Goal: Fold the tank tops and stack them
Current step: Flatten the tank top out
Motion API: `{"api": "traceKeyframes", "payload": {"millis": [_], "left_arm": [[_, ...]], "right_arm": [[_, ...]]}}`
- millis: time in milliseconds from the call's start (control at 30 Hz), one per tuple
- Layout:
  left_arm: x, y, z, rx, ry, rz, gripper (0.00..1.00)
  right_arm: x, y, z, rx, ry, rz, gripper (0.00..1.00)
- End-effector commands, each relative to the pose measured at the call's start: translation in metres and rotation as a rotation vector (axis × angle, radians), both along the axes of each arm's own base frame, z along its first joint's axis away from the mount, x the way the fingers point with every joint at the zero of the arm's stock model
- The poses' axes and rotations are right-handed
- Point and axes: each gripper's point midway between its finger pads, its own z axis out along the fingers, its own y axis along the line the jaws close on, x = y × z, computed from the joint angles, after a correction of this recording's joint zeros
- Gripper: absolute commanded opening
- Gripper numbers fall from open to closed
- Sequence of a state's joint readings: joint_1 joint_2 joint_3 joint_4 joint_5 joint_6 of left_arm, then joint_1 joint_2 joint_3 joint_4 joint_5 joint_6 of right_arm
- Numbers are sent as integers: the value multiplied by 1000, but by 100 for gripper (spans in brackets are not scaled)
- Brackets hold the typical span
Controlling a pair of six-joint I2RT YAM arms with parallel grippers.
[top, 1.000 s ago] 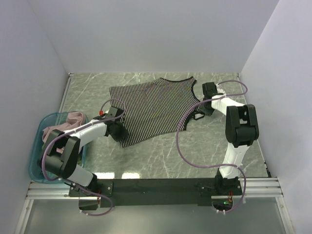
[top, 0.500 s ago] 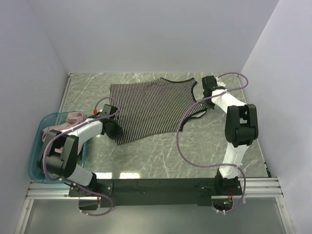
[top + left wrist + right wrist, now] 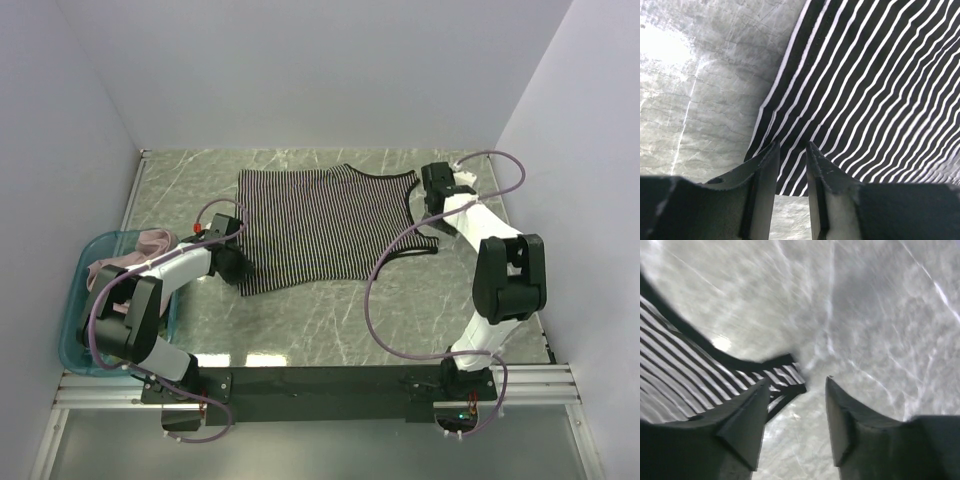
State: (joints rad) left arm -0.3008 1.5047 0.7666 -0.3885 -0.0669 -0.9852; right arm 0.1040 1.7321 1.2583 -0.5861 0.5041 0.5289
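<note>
The black-and-white striped tank top (image 3: 320, 228) lies spread flat mid-table, neck and straps to the right. My left gripper (image 3: 240, 268) is at its near-left hem corner. In the left wrist view its jaws (image 3: 792, 147) stand narrowly apart over the hem (image 3: 790, 175), and the cloth lies flat in the gap. My right gripper (image 3: 438, 205) is at the near shoulder strap. In the right wrist view it (image 3: 798, 382) is open, with the strap end (image 3: 785, 374) beside its left finger and bare table between the jaws. A dusty pink top (image 3: 152, 242) sits in the tub.
A teal plastic tub (image 3: 68, 345) stands at the left table edge beside my left arm. A purple cable (image 3: 372, 300) loops over the near-right table. White walls close in the left, back and right sides.
The right gripper moved right with the strap, pulling the tank top flatter, then opened off it. The left gripper shifted left with the hem corner and then stayed.
</note>
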Motion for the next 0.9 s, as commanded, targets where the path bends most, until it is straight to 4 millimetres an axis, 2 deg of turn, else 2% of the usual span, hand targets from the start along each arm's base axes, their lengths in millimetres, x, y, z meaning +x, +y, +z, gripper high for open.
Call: {"api": "traceKeyframes", "payload": {"millis": [0,33,133,167,233,267,300,333,367,400,467,533,600,633,667,700,767,867], "left_arm": [[-29,12,-23,63,100,-27,37],[-29,10,-22,50,102,-32,39],[-25,4,-15,23,77,-61,43],[-24,1,-11,13,68,-75,45],[-14,-1,6,6,16,-83,50],[-14,1,11,10,12,-82,52],[-6,3,25,21,-35,-77,55],[-5,5,31,33,-48,-73,57],[-7,8,35,46,-44,-65,58],[-3,13,44,69,-69,-45,60],[-4,17,50,77,-70,-23,61],[-6,19,57,74,-68,-6,61],[-10,21,62,77,-64,15,61],[-11,24,64,85,-69,25,60],[-12,24,68,79,-82,40,58],[-17,27,65,85,-73,51,56],[-31,35,55,103,-40,86,53],[-43,37,45,93,-17,112,45]], "right_arm": [[-2,-8,5,-17,-34,-24,61],[-3,-7,4,-12,-32,-21,64],[-2,2,9,40,-62,5,64],[-2,6,13,60,-84,14,64],[-4,12,8,97,-88,27,64],[-5,21,12,139,-108,50,63],[-3,32,15,174,-131,81,63],[-11,43,9,201,-123,103,62],[-14,54,17,226,-152,128,61],[-20,76,14,236,-147,181,61],[-28,97,18,251,-163,211,61],[-42,131,13,278,-155,289,59],[-53,154,13,333,-176,321,58],[-64,169,6,357,-173,343,57],[-70,174,6,372,-182,350,57],[-78,179,-2,388,-171,362,56],[-88,191,-3,413,-178,386,55],[-101,196,-10,433,-176,400,54]]}}
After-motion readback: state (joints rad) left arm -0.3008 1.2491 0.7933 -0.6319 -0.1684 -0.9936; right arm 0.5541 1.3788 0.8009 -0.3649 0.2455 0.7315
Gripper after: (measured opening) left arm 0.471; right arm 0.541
